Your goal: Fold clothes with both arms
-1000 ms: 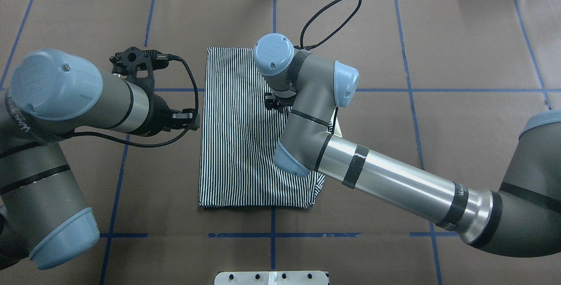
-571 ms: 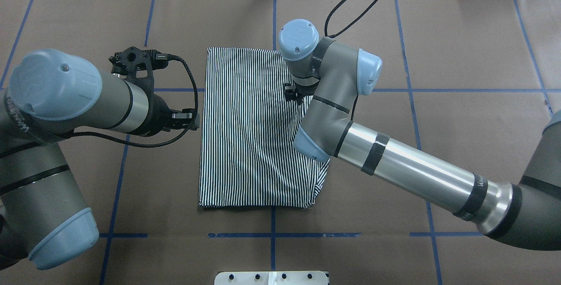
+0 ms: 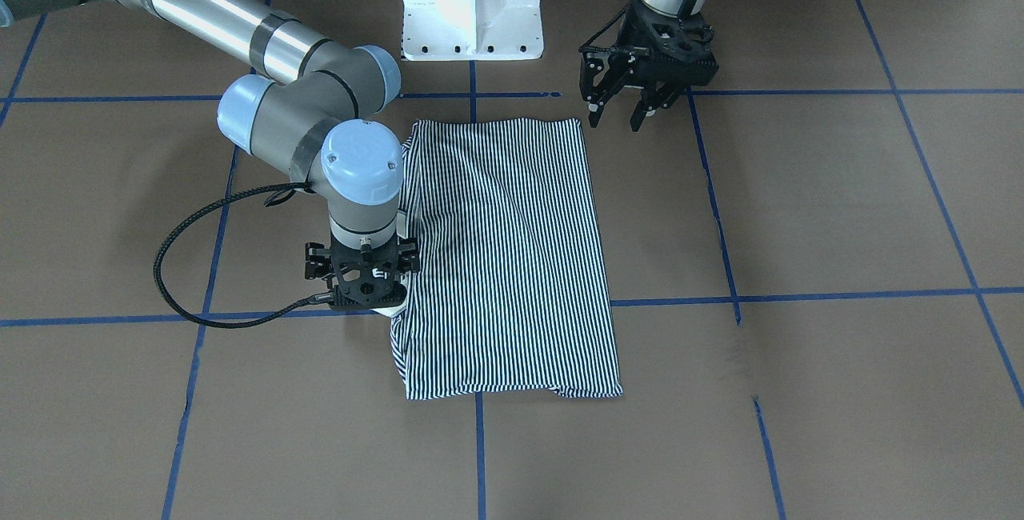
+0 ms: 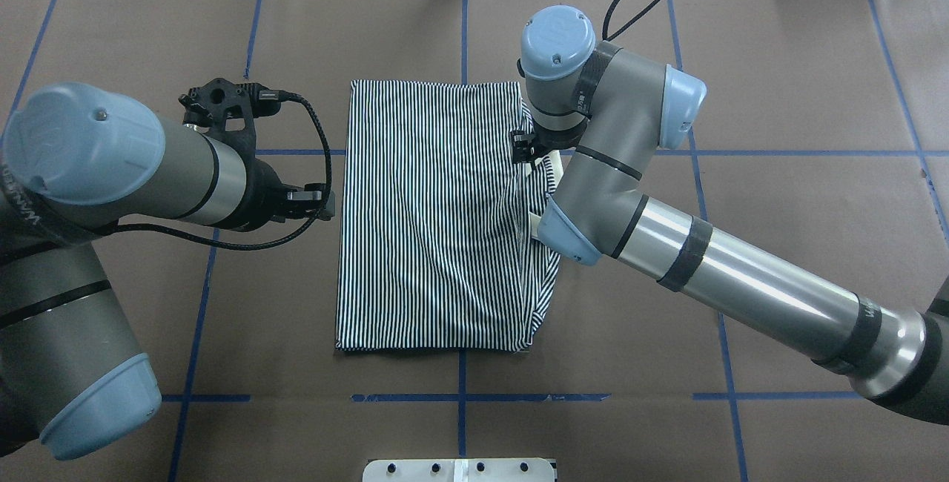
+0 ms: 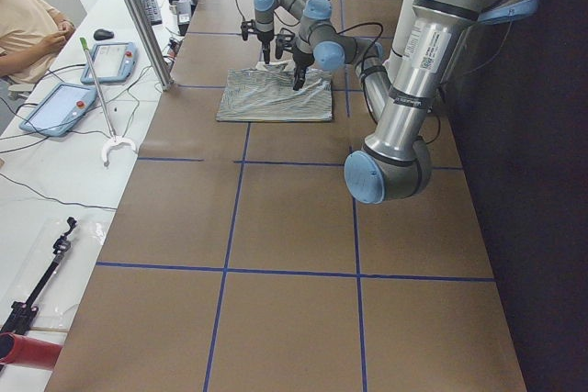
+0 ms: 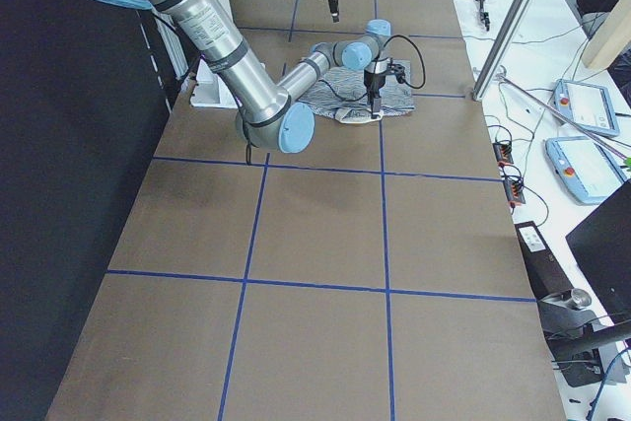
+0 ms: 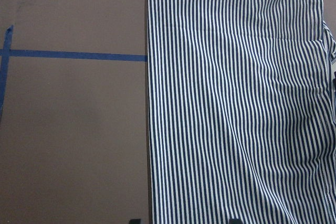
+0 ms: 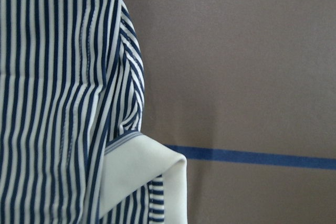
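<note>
The striped shirt [image 4: 437,215] lies folded into a tall rectangle in the middle of the table, also seen in the front view [image 3: 512,256]. My right gripper [image 4: 528,156] hangs at the shirt's right edge, beside a cream collar piece [image 8: 142,171] that sticks out there. Its fingers are hidden under the wrist [image 3: 364,296], so I cannot tell whether it is open or shut. My left gripper [image 3: 616,116] hovers open with nothing in it, just off the shirt's left edge [image 7: 149,129]. It is raised above the table [image 4: 319,204].
The white pedestal base [image 3: 472,8] stands at the robot's side of the table. Blue tape lines [image 4: 460,397] grid the brown surface. The right arm's black cable [image 3: 184,264] loops out beside the shirt. A person [image 5: 28,25], tablets and a metal post [image 5: 138,20] are beyond the far edge.
The right arm has swung to the right, from over the shirt's middle to its right edge, uncovering more of the striped cloth. The left arm has barely moved.
</note>
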